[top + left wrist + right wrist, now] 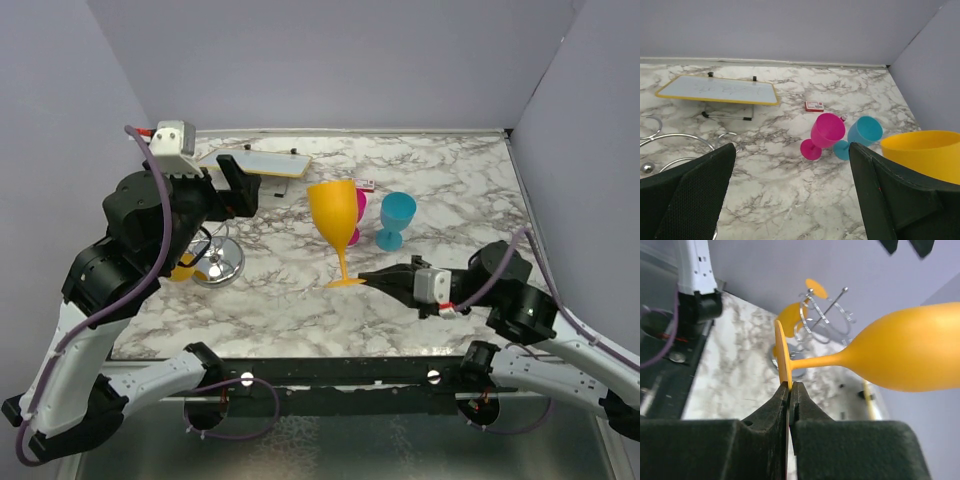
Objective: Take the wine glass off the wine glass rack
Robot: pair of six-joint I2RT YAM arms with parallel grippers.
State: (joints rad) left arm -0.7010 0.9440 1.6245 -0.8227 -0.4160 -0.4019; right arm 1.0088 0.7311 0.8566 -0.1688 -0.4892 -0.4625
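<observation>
My right gripper is shut on the rim of the foot of an orange wine glass, which is held upright high above the table's middle, apart from the rack. The right wrist view shows the jaws pinching the foot, with the glass stretching away. The chrome wine glass rack stands at the left, and its wire arms show behind the held glass. A second orange glass sits at the rack, partly hidden by my left arm. My left gripper is open and empty above the rack.
A pink glass and a blue glass stand right of centre. A yellow-framed whiteboard and a small red box lie toward the back. Walls close the back and both sides.
</observation>
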